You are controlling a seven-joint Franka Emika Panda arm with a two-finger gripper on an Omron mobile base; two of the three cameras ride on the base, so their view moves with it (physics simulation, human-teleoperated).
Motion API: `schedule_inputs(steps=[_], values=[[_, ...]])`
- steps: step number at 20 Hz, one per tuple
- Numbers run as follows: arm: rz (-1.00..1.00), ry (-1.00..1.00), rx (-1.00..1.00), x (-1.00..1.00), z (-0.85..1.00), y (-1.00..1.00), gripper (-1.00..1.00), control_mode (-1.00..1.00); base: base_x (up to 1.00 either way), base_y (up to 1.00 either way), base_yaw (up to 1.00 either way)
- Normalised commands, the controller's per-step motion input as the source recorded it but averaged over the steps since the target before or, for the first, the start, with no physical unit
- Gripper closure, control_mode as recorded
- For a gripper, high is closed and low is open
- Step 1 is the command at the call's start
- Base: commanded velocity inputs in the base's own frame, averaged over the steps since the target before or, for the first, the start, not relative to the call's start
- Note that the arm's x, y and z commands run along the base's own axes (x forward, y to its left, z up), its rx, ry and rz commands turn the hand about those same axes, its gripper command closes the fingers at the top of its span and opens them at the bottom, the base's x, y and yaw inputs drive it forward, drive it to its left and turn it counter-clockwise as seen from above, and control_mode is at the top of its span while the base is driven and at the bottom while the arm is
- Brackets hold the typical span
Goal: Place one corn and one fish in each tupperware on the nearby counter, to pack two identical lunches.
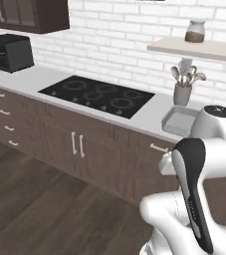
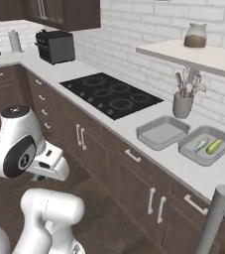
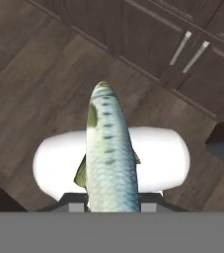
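A silvery green fish (image 3: 108, 158) fills the middle of the hand view, its head pointing away, and my gripper (image 3: 112, 203) is shut on its tail end above the wooden floor. Two grey tupperware trays lie side by side on the counter (image 2: 129, 124). The left tupperware (image 2: 162, 132) is empty. The right tupperware (image 2: 206, 145) holds a small fish (image 2: 201, 144) and a yellow corn (image 2: 214, 146). From the left base view one tupperware (image 1: 180, 121) shows behind my arm.
A black cooktop (image 2: 111, 94) is set into the counter left of the trays, and a grey utensil cup (image 2: 182, 104) stands behind them. A dark toaster (image 2: 57, 46) sits far left. Brown cabinet doors with silver handles (image 3: 188, 49) face the hand.
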Motion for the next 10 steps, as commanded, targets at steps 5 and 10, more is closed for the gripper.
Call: schedule_inputs(steps=[5,10], values=[[0.00,0.00,0.00,0.00,0.00,0.00,1.00,1.00,1.00,0.08,-0.10],[0.00,0.00,0.00,0.00,0.00,0.00,1.00,1.00,0.93,0.03,-0.46]])
